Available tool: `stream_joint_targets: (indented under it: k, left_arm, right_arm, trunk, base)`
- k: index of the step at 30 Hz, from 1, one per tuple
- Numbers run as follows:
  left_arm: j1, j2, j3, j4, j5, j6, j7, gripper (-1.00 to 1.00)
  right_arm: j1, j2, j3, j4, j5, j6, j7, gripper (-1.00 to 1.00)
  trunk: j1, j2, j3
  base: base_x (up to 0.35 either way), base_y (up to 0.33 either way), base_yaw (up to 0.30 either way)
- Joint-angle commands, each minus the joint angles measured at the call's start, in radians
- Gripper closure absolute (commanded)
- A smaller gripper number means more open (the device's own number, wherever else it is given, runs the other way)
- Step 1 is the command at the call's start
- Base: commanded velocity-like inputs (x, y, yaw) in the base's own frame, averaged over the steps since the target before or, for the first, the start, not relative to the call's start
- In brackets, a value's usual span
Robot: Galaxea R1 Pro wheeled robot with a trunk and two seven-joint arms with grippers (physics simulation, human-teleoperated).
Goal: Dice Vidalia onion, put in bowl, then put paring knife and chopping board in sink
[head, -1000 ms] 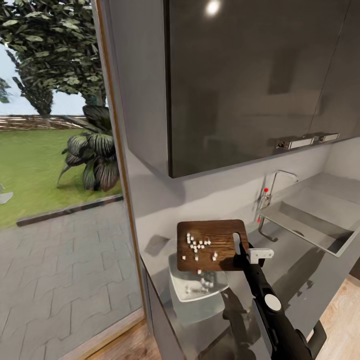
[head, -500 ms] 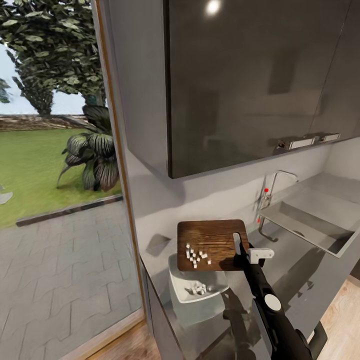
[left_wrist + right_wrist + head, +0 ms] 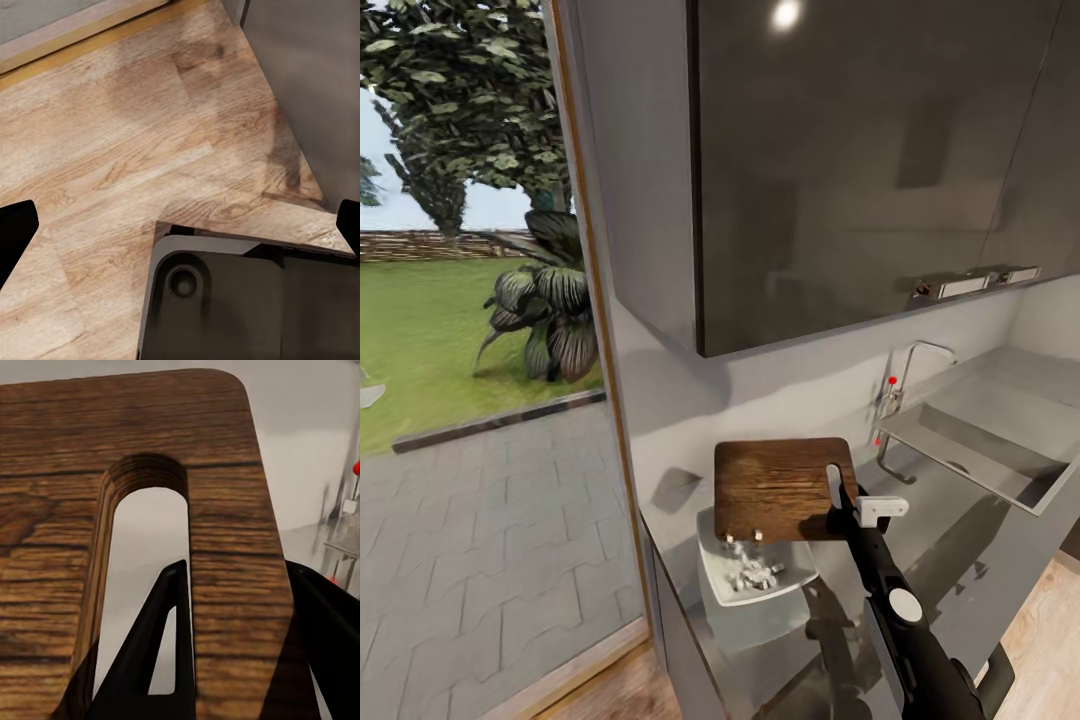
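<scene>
Wooden chopping board [image 3: 780, 488] tilts over the bowl [image 3: 745, 578], clamped by right fingers [image 3: 161, 660].

The chopping board [image 3: 780, 488] hides the far part of the bowl [image 3: 760, 585]. The diced onion [image 3: 752, 574] pieces are mostly heaped in the bowl. The sink [image 3: 1000, 455] is cut off by the head view's right edge.

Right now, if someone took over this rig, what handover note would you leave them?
Right pincer: shut on the chopping board at its slot end, holding it tilted over the bowl on the countertop.
Left pincer: open, hanging over the wooden floor.
Done: most diced onion is in the bowl; two bits sit at the board's lower edge.
Left: shed those bits, then put board and paring knife into the sink.
</scene>
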Motion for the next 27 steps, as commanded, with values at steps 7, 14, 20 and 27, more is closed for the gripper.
stream_joint_targets:
  k: [7,14,20,27]
  left_arm:
    - [0.000,0.002,-0.006,-0.001,0.010,-0.003,0.008,-1.00]
    - [0.000,0.002,-0.006,0.000,0.010,-0.003,0.008,-1.00]
    - [0.000,0.002,-0.006,0.000,0.010,-0.003,0.008,-1.00]
    - [0.000,0.002,-0.006,0.000,0.010,-0.003,0.008,-1.00]
  right_arm:
    - [-0.001,0.002,-0.003,0.000,0.011,-0.015,0.008,1.00]
    - [-0.001,0.002,-0.001,-0.005,0.010,-0.015,0.008,1.00]
    - [-0.001,0.002,-0.001,-0.009,0.010,-0.015,0.009,1.00]
    - [-0.001,0.002,0.000,-0.012,0.010,-0.015,0.008,1.00]
  trunk:
    - [0.001,-0.001,-0.001]
    - [0.001,-0.001,-0.001]
    - [0.001,-0.001,-0.001]
    - [0.001,-0.001,-0.001]
  base:
    - [0.000,0.000,0.000]
    - [-0.084,0.000,0.000]
    - [-0.326,0.000,0.000]
    - [-0.344,0.000,0.000]
